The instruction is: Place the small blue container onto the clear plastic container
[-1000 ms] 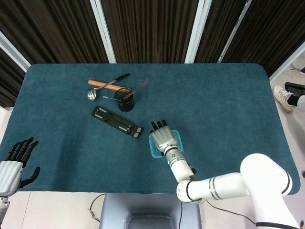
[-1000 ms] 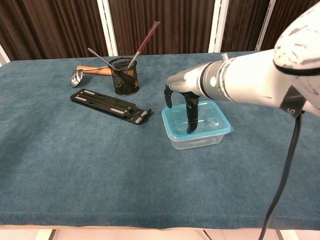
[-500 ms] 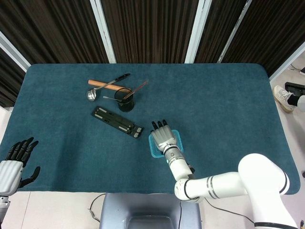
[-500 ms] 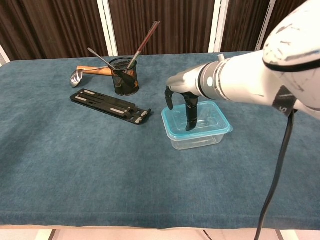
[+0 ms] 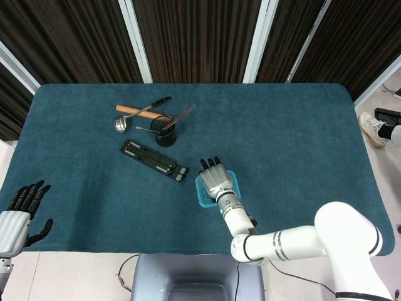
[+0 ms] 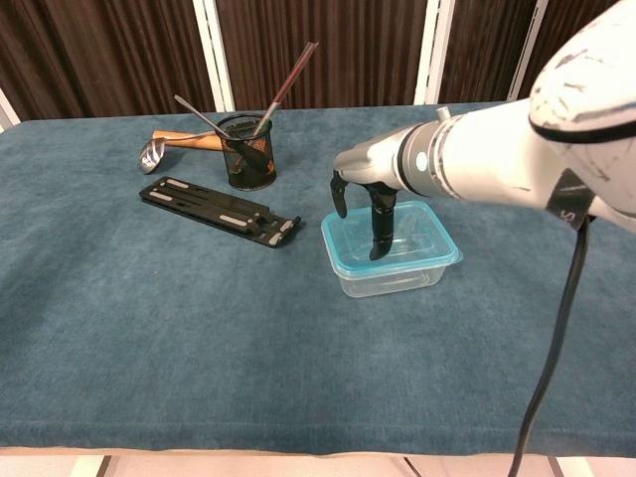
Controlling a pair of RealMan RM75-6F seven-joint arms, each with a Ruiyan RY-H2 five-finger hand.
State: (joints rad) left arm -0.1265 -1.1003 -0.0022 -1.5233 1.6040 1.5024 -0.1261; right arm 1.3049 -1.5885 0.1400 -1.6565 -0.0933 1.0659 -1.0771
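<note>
A small container with a light blue rim (image 6: 343, 260) and clear walls (image 6: 397, 278) stands on the table near the front middle. I cannot tell whether it is one box or a blue one nested on a clear one. My right hand (image 6: 370, 194) hangs over it, fingers pointing down and apart, one dark fingertip (image 6: 376, 248) reaching inside the rim; it holds nothing. In the head view the right hand (image 5: 216, 182) covers most of the container (image 5: 202, 195). My left hand (image 5: 22, 210) rests off the table's front left corner, fingers spread and empty.
A black mesh cup (image 6: 246, 149) with sticks stands at the back left, with a ladle (image 6: 151, 156) and a wooden handle (image 5: 138, 111) beside it. A flat black stand (image 6: 219, 209) lies between the cup and the container. Dark teal cloth (image 6: 149, 338) covers the table.
The right hand has barely moved over the container. Container and left hand have not moved.
</note>
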